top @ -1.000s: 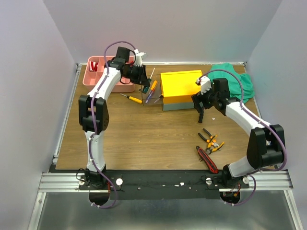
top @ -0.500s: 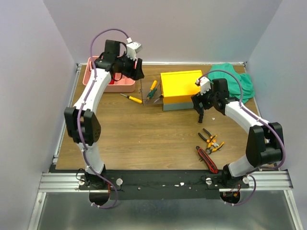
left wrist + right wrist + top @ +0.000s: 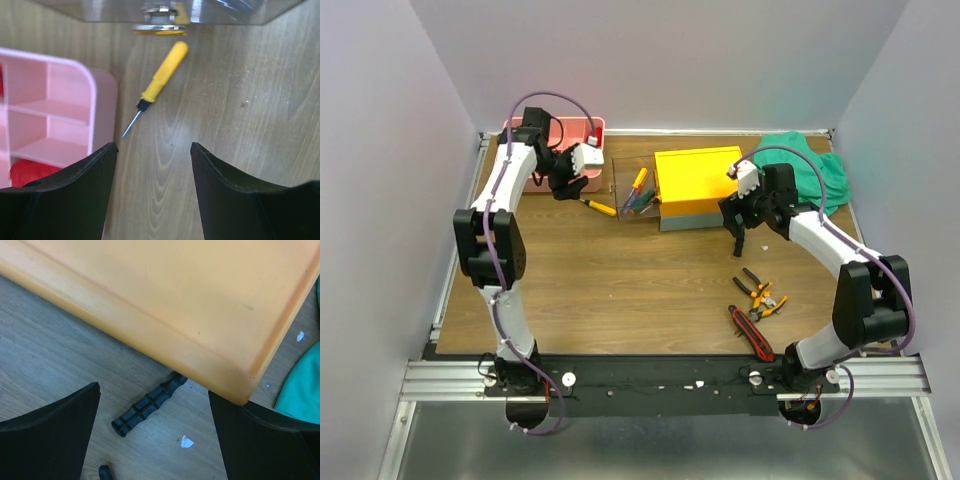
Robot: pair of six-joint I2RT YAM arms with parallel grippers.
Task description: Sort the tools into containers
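Sorting is well under way: something red (image 3: 30,172) is sitting in the pink tray (image 3: 102,100), while pliers (image 3: 758,292), cutter (image 3: 751,333) and hammer (image 3: 149,407) are lying loose. Left gripper (image 3: 152,145) is hovering, fingers apart, over the yellow screwdriver (image 3: 159,80), lying diagonally beside the tray, tip pointing at its corner. Right gripper (image 3: 154,389) is gaping empty too.

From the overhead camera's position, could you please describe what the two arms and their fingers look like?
The left arm and right arm are alike: white tubular links joined by chunky black joint housings, each trailed by a looping purple cable. The fingers are matte black, broad and smoothly tapered, without visible markings.
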